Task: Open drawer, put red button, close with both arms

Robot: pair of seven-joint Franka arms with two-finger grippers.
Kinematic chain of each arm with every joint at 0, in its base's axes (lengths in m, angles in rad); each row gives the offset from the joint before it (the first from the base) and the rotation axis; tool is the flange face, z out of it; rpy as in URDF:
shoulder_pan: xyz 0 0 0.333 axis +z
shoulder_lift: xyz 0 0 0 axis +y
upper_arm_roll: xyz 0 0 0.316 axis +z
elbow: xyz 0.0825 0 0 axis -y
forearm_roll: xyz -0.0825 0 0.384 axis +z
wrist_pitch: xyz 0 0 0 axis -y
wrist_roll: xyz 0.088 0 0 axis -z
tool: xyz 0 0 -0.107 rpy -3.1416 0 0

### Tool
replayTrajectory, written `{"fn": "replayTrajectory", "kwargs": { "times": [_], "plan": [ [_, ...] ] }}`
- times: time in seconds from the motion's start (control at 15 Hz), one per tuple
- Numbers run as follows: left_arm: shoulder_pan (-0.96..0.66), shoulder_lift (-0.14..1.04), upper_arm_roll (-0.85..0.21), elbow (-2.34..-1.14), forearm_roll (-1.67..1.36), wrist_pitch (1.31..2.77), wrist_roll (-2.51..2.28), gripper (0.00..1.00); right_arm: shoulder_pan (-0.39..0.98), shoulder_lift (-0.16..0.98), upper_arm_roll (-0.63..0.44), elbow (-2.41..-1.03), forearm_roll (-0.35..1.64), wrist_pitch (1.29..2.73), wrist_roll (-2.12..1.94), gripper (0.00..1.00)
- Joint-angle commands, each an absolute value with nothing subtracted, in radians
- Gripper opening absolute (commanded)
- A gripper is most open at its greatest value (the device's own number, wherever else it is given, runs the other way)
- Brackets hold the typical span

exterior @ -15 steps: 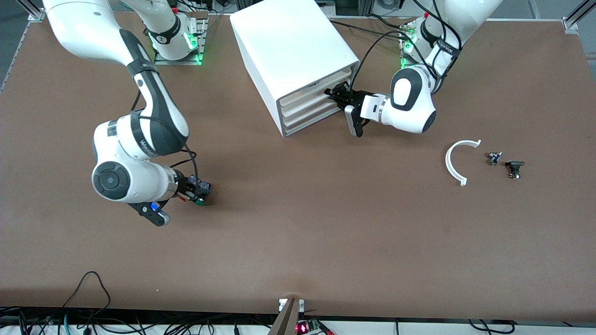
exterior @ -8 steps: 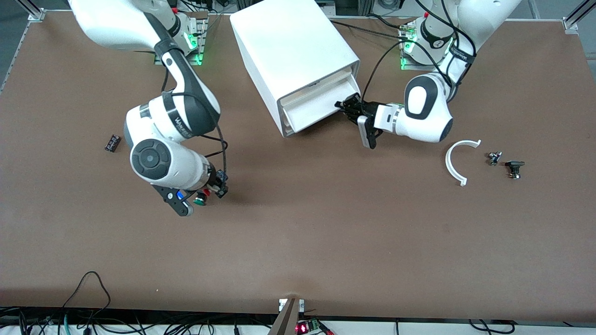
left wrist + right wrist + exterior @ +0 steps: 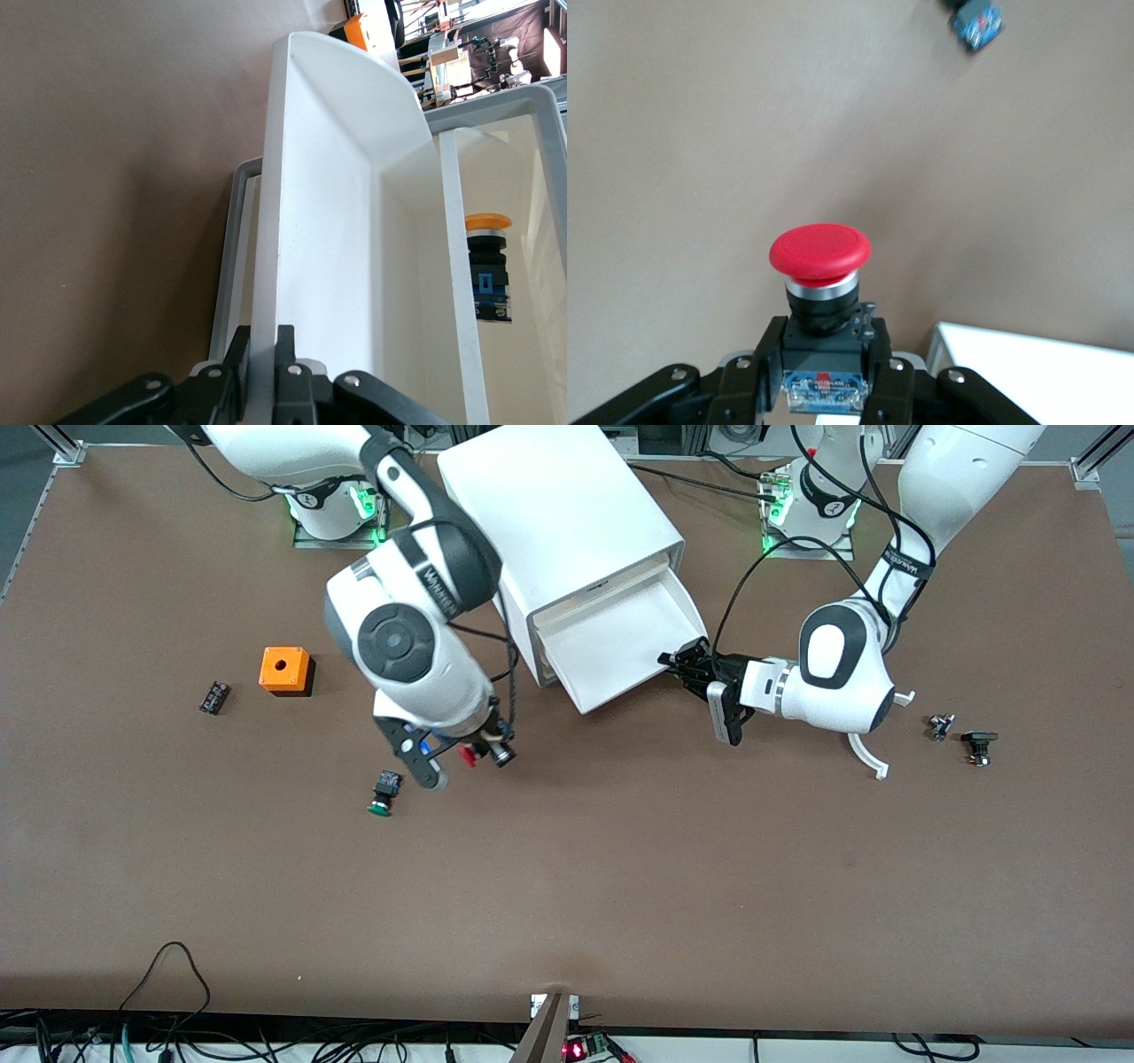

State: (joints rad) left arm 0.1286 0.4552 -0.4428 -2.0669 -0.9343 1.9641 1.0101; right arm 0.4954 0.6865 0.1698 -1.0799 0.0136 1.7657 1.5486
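Observation:
The white cabinet (image 3: 558,514) stands at the table's robot side, and its drawer (image 3: 620,646) is pulled well out. My left gripper (image 3: 689,666) is shut on the drawer's front wall (image 3: 292,221), one finger on each side, as the left wrist view (image 3: 263,350) shows. My right gripper (image 3: 483,755) is shut on the red button (image 3: 467,755) and holds it above the table, beside the open drawer's corner. In the right wrist view the gripper (image 3: 822,341) clamps the button's black body, with the red button's cap (image 3: 820,250) pointing away.
A green-capped button (image 3: 384,793) lies on the table near my right gripper. An orange box (image 3: 285,670) and a small black part (image 3: 213,696) lie toward the right arm's end. A white curved piece (image 3: 873,757) and two small parts (image 3: 940,726) (image 3: 978,744) lie toward the left arm's end.
My right gripper has lifted the red button off the table and carried it toward the cabinet, leaving the green button. My left gripper has pulled the drawer farther out.

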Motion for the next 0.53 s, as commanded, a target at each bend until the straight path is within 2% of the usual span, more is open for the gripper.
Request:
{"fn": "replayTrajectory", "kwargs": {
  "times": [0.0,0.27,0.33,0.4,0.47],
  "plan": [
    [0.121,0.511,-0.423,-1.994,-0.864,1.990,0.994,0.00,0.540,0.696,0.193,-1.057,0.023,1.819,1.630,0.00],
    [0.136,0.512,-0.420,-1.971,-0.832,1.987,0.976,0.00,0.546,0.709,0.262,-1.060,0.043,1.890,1.762,0.00],
    [0.138,0.512,-0.420,-1.965,-0.827,1.982,0.976,0.05,0.552,0.712,0.270,-1.063,0.060,1.905,1.772,0.00],
    [0.141,0.511,-0.420,-1.959,-0.827,1.974,0.976,0.41,0.557,0.719,0.271,-1.065,0.089,1.920,1.776,0.00],
    [0.149,0.508,-0.420,-1.954,-0.824,1.964,0.988,0.99,0.580,0.729,0.272,-1.065,0.121,1.943,1.787,0.00]
  ]
}}
